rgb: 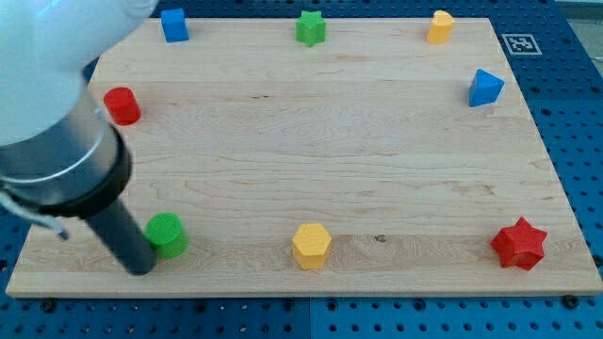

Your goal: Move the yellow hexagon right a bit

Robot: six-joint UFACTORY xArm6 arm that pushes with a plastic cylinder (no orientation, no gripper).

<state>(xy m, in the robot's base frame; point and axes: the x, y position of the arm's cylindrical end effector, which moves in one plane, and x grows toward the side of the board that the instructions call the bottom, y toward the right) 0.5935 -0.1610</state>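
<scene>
The yellow hexagon (311,246) lies near the bottom edge of the wooden board (311,141), about the middle. My tip (140,266) is at the view's bottom left, just left of a green cylinder (167,234) and close to touching it. The tip is far to the left of the yellow hexagon. The arm's white and black body covers the view's upper left corner.
A red cylinder (122,105) is at the left. A blue cube (173,24), a green star (310,28) and a yellow block (439,26) line the top edge. A blue triangular block (485,88) is at the right. A red star (519,244) is at bottom right.
</scene>
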